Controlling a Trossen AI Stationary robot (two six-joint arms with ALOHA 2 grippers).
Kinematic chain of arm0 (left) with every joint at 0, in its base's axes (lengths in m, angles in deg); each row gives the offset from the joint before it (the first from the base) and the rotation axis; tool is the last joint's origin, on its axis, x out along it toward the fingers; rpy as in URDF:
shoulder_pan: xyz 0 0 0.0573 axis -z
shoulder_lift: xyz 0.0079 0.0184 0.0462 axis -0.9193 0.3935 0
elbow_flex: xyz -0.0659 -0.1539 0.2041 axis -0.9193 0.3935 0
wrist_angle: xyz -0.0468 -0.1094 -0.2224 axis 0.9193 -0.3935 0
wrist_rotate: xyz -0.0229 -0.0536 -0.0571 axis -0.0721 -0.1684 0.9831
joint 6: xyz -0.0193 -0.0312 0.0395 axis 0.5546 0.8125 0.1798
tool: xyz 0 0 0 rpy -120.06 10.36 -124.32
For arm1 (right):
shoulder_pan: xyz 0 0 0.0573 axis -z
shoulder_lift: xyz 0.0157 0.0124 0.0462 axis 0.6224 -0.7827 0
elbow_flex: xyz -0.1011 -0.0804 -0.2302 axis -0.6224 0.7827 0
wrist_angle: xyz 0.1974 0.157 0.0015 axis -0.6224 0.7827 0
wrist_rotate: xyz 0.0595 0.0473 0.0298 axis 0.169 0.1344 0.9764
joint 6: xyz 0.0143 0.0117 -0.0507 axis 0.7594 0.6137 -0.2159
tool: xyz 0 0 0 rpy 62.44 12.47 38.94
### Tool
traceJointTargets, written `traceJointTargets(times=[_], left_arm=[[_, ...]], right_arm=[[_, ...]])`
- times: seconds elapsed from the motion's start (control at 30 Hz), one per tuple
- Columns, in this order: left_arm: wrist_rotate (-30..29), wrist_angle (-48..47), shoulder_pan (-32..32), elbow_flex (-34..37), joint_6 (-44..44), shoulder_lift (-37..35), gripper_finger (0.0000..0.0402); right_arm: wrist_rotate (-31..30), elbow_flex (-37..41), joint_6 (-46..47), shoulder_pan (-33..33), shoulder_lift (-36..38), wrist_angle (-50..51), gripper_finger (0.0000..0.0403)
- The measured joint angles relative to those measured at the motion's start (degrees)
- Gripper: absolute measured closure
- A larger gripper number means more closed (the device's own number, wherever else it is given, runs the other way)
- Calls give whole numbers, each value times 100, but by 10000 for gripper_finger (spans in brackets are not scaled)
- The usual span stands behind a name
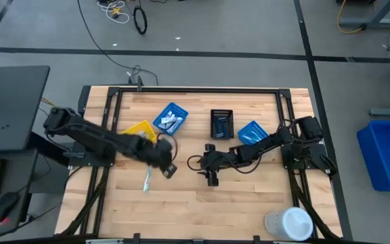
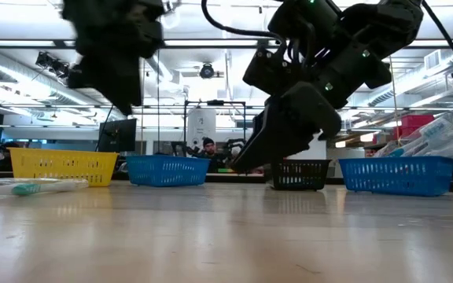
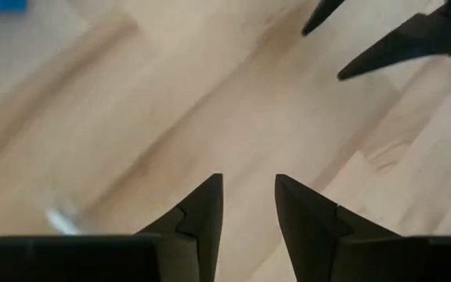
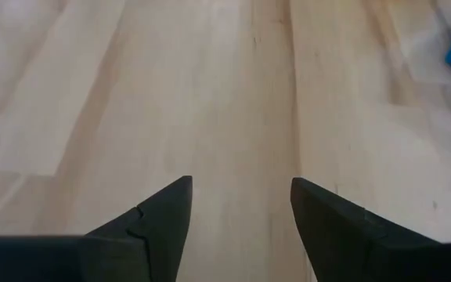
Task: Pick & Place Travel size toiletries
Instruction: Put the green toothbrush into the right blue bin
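Observation:
A slim toothbrush (image 1: 147, 180) with a teal end lies flat on the wood near the table's left side; in the low view the toothbrush (image 2: 30, 186) is at the far left. My left gripper (image 1: 170, 169) hangs above the table just right of it, open, with only bare wood between its fingers (image 3: 249, 178). My right gripper (image 1: 212, 177) hovers low over the table's middle, open and empty (image 4: 241, 180). More toiletries lie in the blue bin (image 1: 170, 118) at the back, and others stick up from the right blue bin (image 2: 431, 137).
Along the back stand a yellow bin (image 1: 141, 130), a black bin (image 1: 221, 123) and a second blue bin (image 1: 252, 132). A large white round container (image 1: 288, 222) sits at the near right corner. Bare wood lies between the two grippers and the near edge.

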Motion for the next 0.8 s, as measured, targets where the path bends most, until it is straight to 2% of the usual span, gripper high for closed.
traceJointTargets(times=[0.1,0.17,0.23,0.37,0.53,0.63,0.8], left_arm=[[-342,-298,536,0,897,0,271],[-364,-592,808,0,1307,0,263],[-389,-942,1019,39,1744,0,252],[-522,-1017,1266,395,2457,0,226],[-303,-677,1334,1049,3186,0,204],[-266,-430,1339,1376,3333,0,201],[-232,833,1339,1916,3210,0,209]], right_arm=[[27,0,-17,-2,0,-144,181],[25,0,-17,0,0,-175,183],[25,0,-16,0,0,-188,185],[25,0,-15,0,0,-219,184],[25,0,87,0,0,-219,183],[25,0,133,0,0,-220,187],[25,0,133,0,0,-219,190]])
